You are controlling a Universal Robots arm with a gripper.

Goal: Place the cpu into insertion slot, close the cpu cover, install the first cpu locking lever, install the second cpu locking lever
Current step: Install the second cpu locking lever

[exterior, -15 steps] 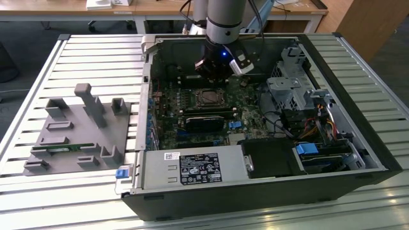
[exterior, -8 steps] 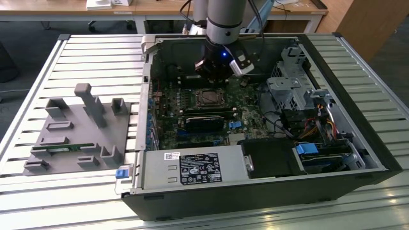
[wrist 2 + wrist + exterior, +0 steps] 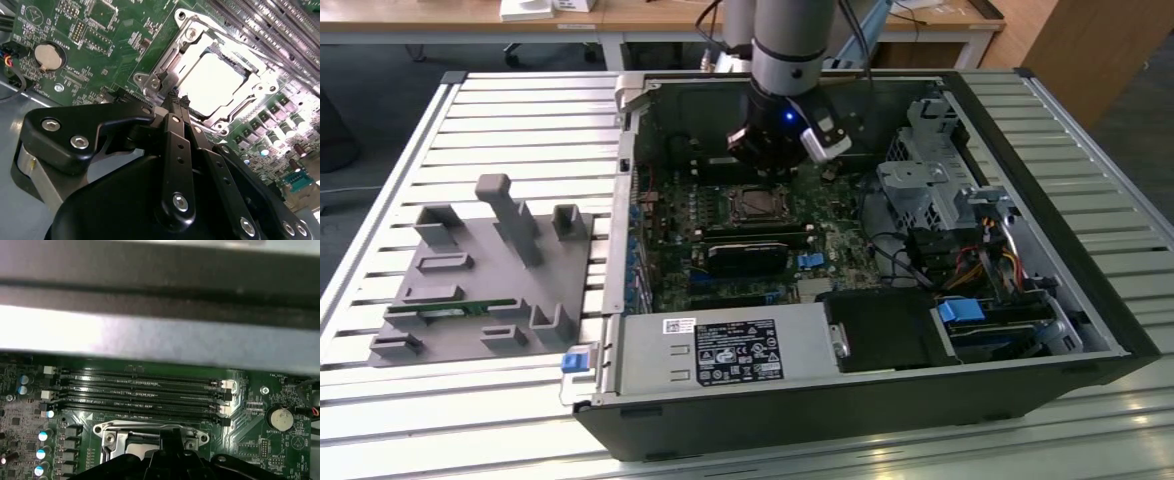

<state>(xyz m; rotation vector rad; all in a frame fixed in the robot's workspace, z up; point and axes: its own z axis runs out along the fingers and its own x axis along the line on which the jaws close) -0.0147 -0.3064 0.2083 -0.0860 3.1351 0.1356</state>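
The cpu [image 3: 217, 82] lies flat in the insertion slot [image 3: 754, 205], its silver top shining brightly. Around it sits the cpu cover [image 3: 169, 59], a silvery frame that appears to lie down over the chip. My gripper [image 3: 177, 97] hangs just above the socket's corner, its two thin black fingers [image 3: 172, 130] pressed together, and I see nothing between them. A small metal tab [image 3: 155, 82] at that corner lies right by the tips. In the exterior view my gripper [image 3: 770, 170] hovers over the board just behind the socket. In the first wrist view the socket frame [image 3: 112, 432] lies in front of my gripper [image 3: 170, 440].
Several long black memory slots [image 3: 145, 390] run beside the socket. A coin battery [image 3: 48, 56] sits on the green board. The case wall [image 3: 150, 335] stands close behind. A black card [image 3: 747, 255], power supply [image 3: 720, 350] and drive cage [image 3: 927, 190] crowd the case. A grey fixture [image 3: 487, 270] rests at the exterior view's left.
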